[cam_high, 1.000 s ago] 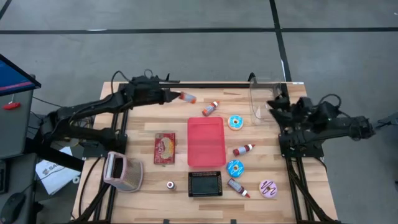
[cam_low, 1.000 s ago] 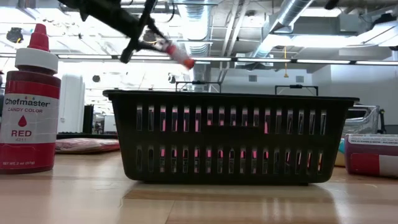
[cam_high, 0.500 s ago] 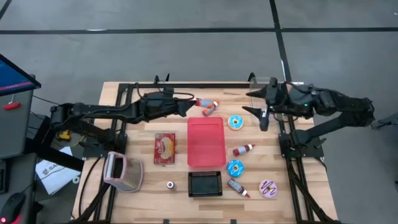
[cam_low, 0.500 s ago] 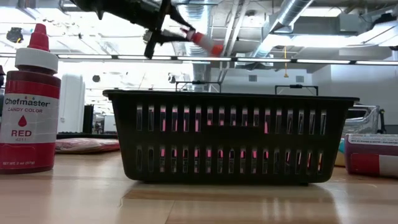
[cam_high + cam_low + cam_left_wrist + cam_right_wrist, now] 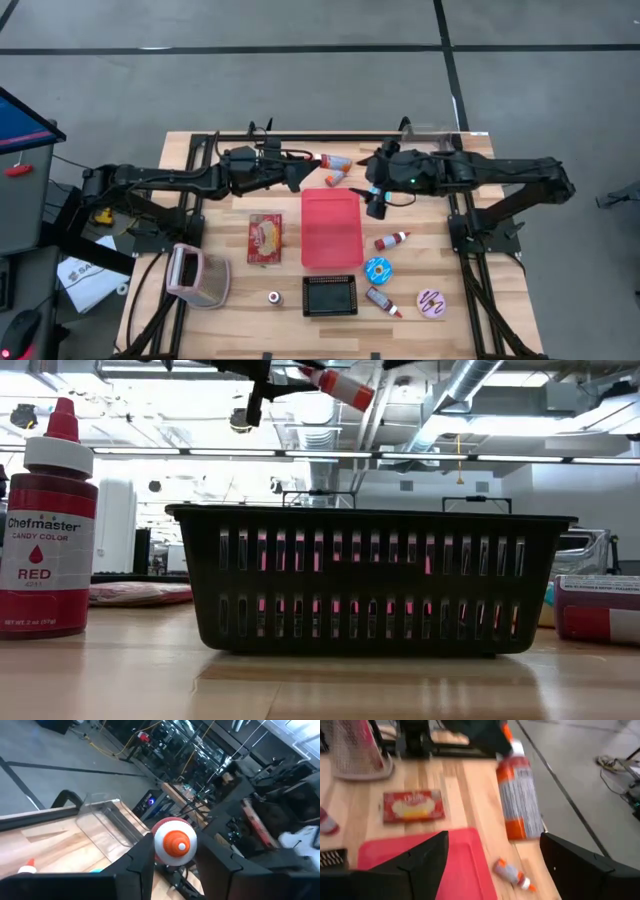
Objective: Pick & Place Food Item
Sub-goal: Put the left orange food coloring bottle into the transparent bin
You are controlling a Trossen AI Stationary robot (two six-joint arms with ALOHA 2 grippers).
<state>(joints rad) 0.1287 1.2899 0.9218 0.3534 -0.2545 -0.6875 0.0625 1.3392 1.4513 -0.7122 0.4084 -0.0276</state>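
- The orange-capped bottle is up in the air over the far side of the table, just past the far end of the red tray, lying roughly level with its base pointing toward the right arm
- The left gripper has it pinched by one end, fingers closed on the cap end; in the left wrist view the cap sits right between them
- The right gripper is close by over the tray's far right corner, spread wide with nothing in it, and its wrist camera looks right at the bottle
- Looks like a handoff or a drop into the tray; can't say which
- If it's a handoff, the right one should line up on the bare middle of the bottle, close firmly, and only then should the left let go
- A second small bottle lies on the wood just under the held one, so any descent should stay over the tray
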